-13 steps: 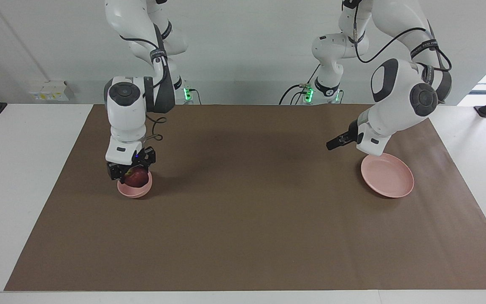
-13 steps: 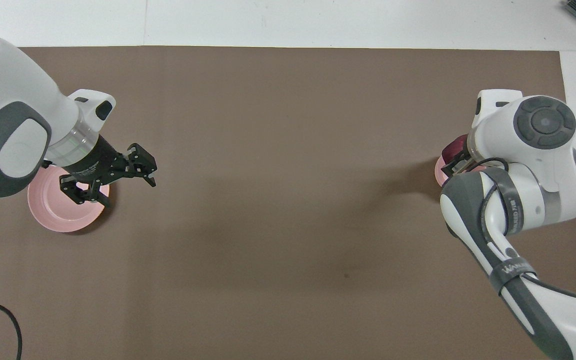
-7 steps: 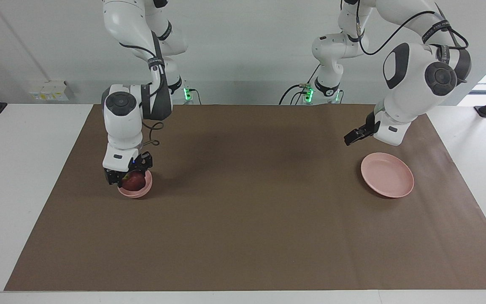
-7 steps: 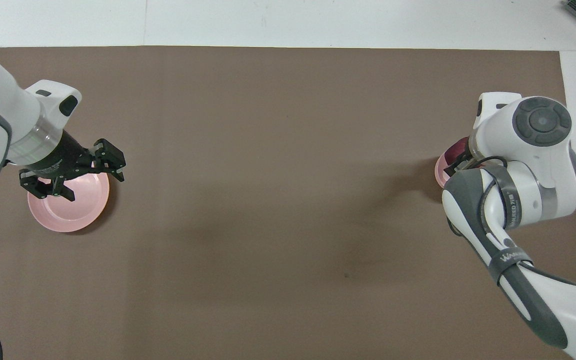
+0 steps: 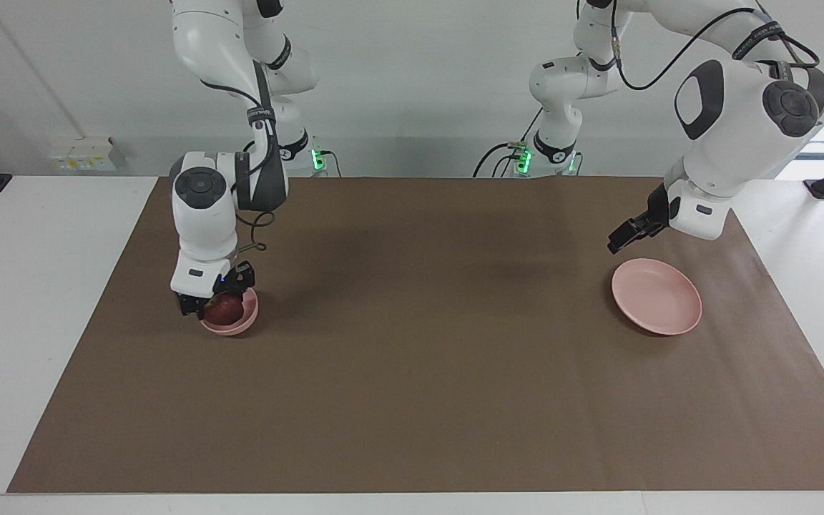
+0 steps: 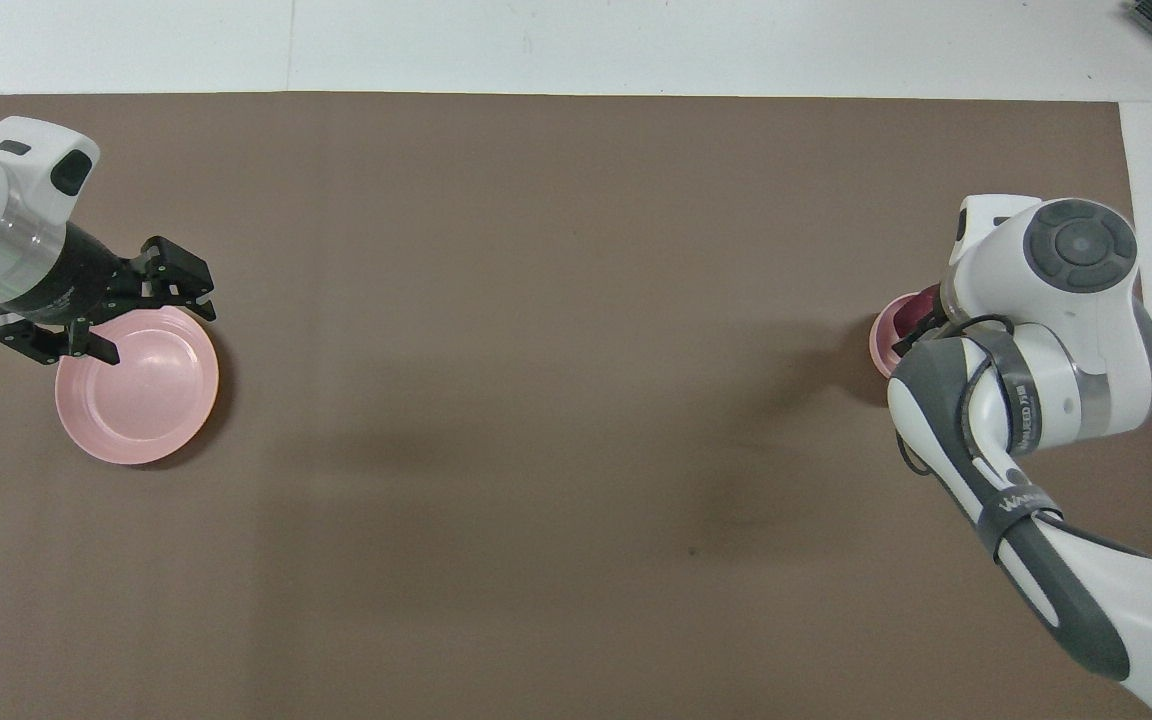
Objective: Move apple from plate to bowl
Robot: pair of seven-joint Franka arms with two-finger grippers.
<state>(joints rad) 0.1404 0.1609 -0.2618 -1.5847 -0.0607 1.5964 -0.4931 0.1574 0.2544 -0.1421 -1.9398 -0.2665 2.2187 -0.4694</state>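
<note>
**At the bowl: apple going down, grip not yet let go**

At the right arm's end of the table the right gripper (image 5: 213,303) is coming down over the bowl (image 5: 234,324), clenched on the apple (image 5: 224,309). The apple is still being lowered into the bowl, so the carry is nearly done and the release comes next. The plate (image 5: 662,307) at the left arm's end is bare, and the left gripper (image 5: 625,237) hangs above its side away from the robot, fingers spread and holding nothing; that arm is still moving.

To do the release well, I would part the fingers only when the apple rests on the bowl's floor, since a round fruit dropped from any height may bounce or roll out. The lift should go straight up: the bowl is small and probably light, and a finger catching its wall could tip or drag it across the mat. From overhead the right arm hides most of the bowl, so contact is best read from the facing view.

The apple is smooth, dark red and nearly spherical. Bowl and plate are matte pale pink, likely plastic; the bowl is deep and narrow, the plate wide and shallow. The brown mat (image 5: 412,372) looks flat and slightly grippy.
</note>
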